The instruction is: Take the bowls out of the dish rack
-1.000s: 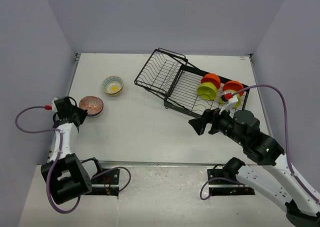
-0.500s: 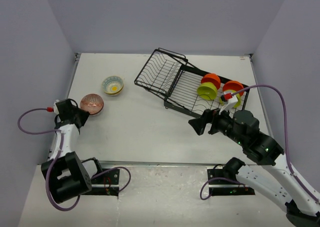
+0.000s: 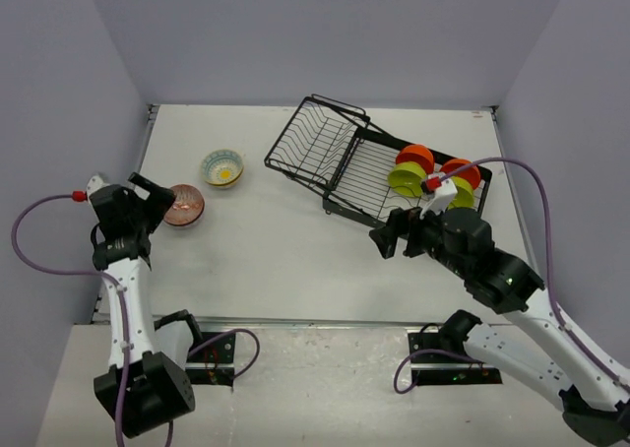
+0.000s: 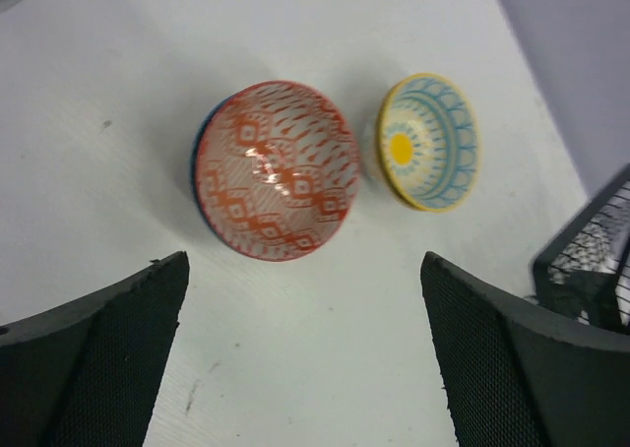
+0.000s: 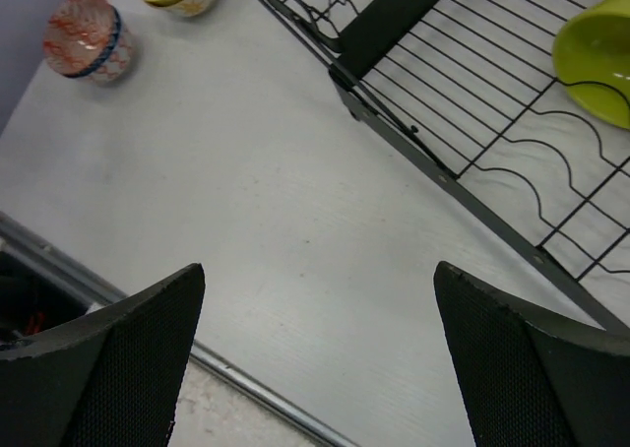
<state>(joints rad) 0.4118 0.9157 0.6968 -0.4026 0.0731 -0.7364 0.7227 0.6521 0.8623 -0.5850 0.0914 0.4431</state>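
Surface: white tabletop (image 3: 295, 260), closed in by pale lilac walls (image 3: 325, 33) on 3 sides.
Rack: large black wire dish rack (image 3: 330, 152) of two joined rectangular sections, set askew on far half of table, rt of centre.
Bowls in rack: stood on edge in rt section. Small round orange bowl (image 3: 416, 157) is overlapped by small round lime-green bowl (image 3: 407, 179) just in front. Second orange bowl (image 3: 461, 171) is placed further rt, partly hidden by cable.
Bowls on table: yellow-rimmed bowl w/ blue pattern & yellow centre (image 4: 428, 140) and red-patterned bowl w/ blue edge (image 4: 278, 169). Both are set upright, near each other but apart, well l. of rack.
L gripper (image 4: 303, 270): jaws are spread wide, nothing is held. It is hung above tabletop just short of red-patterned bowl, apart from it.
R gripper (image 5: 317, 268): jaws are spread wide, nothing is held. It is held over bare tabletop beside rack's near edge, apart from it.
Cables: purple cable (image 3: 39, 260) is looped off l. arm; another is arched over rt arm.
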